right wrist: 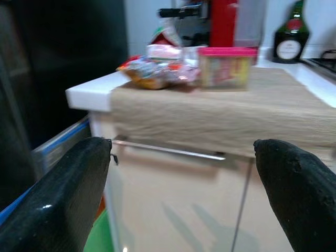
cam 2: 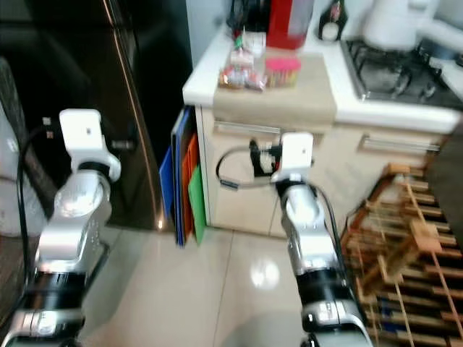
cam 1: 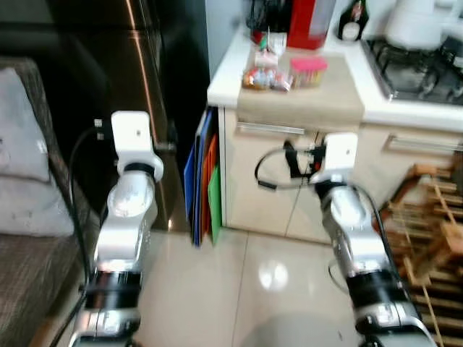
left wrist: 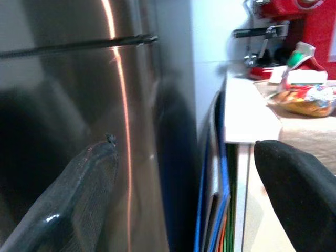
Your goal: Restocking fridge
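Both silver arms are raised in front of the robot, and the dark steel fridge [cam 1: 108,87] stands closed on the left, its door seam catching a streak of light. The left gripper [left wrist: 184,199] points at that door, fingers [left wrist: 79,199] spread wide with nothing between them, close to the steel but not touching. Over on the right, the right gripper [right wrist: 184,194] faces the cream cabinet front [cam 1: 268,181], its fingers [right wrist: 58,199] likewise released and empty, lined up below the cabinet's metal handle bar [right wrist: 168,150]. Up on the tabletop [cam 1: 289,101] a beige mat [right wrist: 252,105] hangs over the front edge, and on it sit the goods: a crinkly bag of snacks [cam 1: 262,78] and just beside it a small clear box with a pink lid [cam 1: 308,71]. Behind them stands a red appliance [cam 1: 311,22], a dark green bottle [right wrist: 290,37] with a pale label further along, and a gas hob [cam 1: 419,69] with a white kettle [cam 1: 416,22] on it at the far right. Wedged in the gap between fridge and cabinet is a stack of upright flat boards in blue, orange and green [cam 1: 205,184], standing on the glossy tiled floor [cam 1: 246,289]. A wooden slatted rack [cam 1: 427,238] crowds the right arm's outer side, leaning near the cabinet, while a cushioned sofa [cam 1: 29,188] sits at the left arm's side beside the fridge.
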`<state>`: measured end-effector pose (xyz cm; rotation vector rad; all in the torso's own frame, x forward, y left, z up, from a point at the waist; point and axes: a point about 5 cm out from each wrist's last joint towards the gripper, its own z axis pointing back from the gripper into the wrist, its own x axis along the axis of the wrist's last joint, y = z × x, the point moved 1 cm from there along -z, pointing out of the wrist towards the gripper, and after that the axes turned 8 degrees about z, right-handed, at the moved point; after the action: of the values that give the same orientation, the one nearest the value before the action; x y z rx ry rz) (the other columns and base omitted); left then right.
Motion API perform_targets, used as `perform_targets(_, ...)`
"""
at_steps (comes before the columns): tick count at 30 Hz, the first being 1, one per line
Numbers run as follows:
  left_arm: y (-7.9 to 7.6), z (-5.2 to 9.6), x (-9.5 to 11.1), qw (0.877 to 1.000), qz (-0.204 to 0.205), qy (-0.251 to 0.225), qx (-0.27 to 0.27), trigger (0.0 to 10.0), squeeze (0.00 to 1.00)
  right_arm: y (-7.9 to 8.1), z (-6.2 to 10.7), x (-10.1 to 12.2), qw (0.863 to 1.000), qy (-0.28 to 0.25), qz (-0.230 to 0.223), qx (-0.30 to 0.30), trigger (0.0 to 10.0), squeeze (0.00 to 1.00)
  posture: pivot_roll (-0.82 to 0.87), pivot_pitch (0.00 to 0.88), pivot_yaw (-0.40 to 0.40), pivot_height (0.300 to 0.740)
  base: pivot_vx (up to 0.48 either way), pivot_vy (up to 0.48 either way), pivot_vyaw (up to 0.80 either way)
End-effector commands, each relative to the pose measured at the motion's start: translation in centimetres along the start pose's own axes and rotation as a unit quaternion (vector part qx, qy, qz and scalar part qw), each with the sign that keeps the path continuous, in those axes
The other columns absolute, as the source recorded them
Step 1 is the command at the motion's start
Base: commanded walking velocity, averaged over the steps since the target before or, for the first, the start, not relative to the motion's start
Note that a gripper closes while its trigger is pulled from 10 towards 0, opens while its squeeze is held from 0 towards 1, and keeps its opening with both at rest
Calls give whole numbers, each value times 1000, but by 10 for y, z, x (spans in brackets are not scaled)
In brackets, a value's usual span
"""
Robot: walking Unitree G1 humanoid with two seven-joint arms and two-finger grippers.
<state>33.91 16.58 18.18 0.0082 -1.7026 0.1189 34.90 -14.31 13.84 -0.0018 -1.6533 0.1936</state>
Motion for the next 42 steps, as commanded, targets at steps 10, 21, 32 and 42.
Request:
perform_targets(10, -12, -6, 4, 999, 9, -9, -35, 10000, 0, -13, -2, 3, 999, -5, 11, -37, 10000, 714, 1, 0, 48, 740, 469, 0, -442)
perform_targets(21, -20, -5, 8, 998, 17, -22, -59, 10000, 0, -15, -5, 22, 998, -42, 22, -45, 10000, 0, -2, 0, 45, 740, 469, 0, 0)
perform_targets(32, -24, -5, 21, 994, -4, -62, -89, 10000, 0, -15, -3, 36, 996, -71, 26, -46, 10000, 0, -8, 0, 45, 740, 475, 0, 0)
perform_targets(42, -15, -17, 55, 990, -15, -102, -99, 10000, 0, -6, 9, 88, 985, -163, 48, -18, 10000, 0, -36, 14, 44, 740, 267, 0, 0)
